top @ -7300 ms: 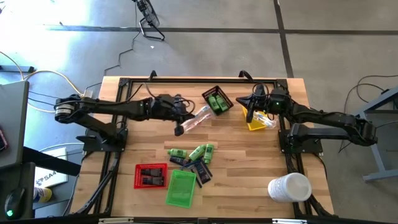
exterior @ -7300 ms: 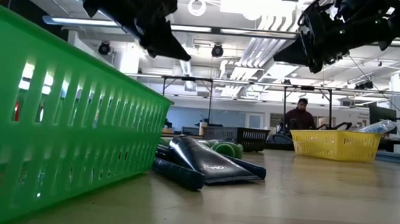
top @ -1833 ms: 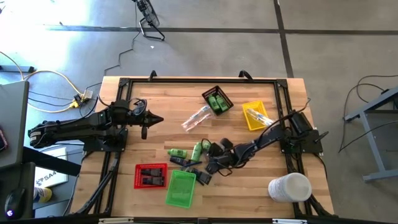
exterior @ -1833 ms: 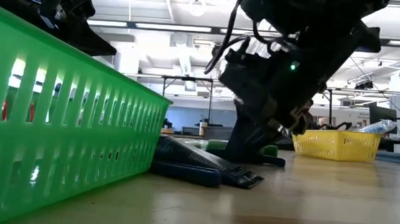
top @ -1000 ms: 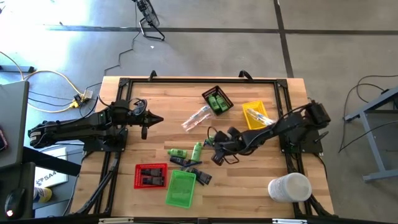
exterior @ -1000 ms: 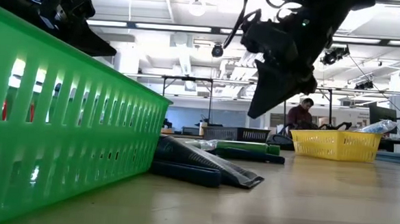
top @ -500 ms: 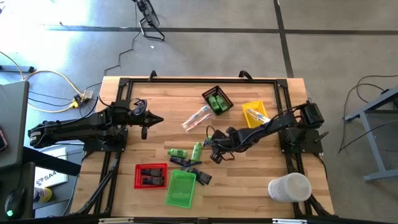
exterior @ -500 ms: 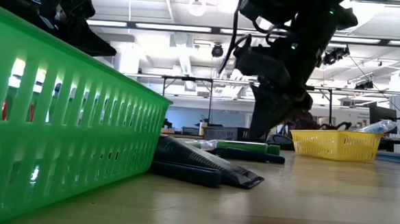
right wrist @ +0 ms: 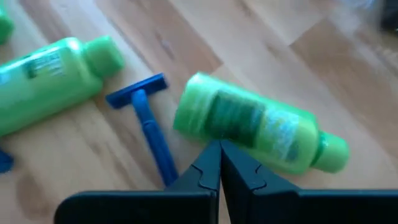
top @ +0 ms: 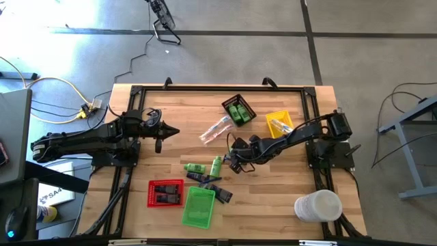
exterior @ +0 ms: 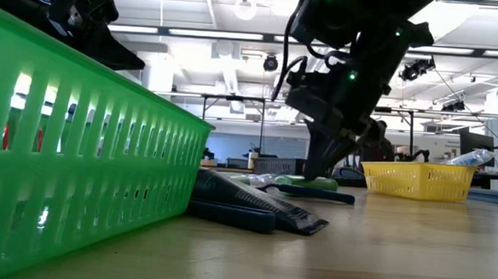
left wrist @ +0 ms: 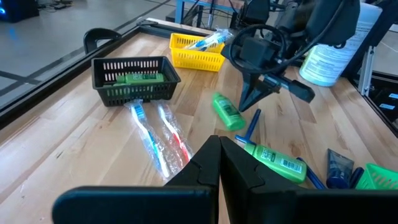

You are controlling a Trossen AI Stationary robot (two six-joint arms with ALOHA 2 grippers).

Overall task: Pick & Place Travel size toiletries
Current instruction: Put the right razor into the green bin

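Observation:
Green little bottles, a blue razor (right wrist: 146,121) and dark flat packets (top: 213,188) lie loose on the wooden table's middle. My right gripper (top: 231,162) is shut and slants down, its tips right beside one lying green bottle (right wrist: 255,127), on that bottle's right side (top: 216,164). A second green bottle (left wrist: 273,160) lies past the razor. Two clear-wrapped toothbrushes (top: 215,130) lie toward the far side. My left gripper (top: 174,131) waits shut above the table's left part, holding nothing. My right gripper's shut fingertips (right wrist: 219,149) stand at the long side of the lying green bottle (right wrist: 231,144), coming slanting down from the table's right. I cannot tell whether they touch it. The bottle lies flat on the table.
A black tray (top: 237,109) with green bottles and a yellow tray (top: 280,127) stand at the far side. A red tray (top: 165,193) and a green tray (top: 198,206) sit near the front edge. A big white cylinder (top: 317,205) stands at the front right.
My right gripper, shut again, has come down from above the table toward the green bottle and shifted a little toward the far left. A green bottle, the razor and packets have moved.

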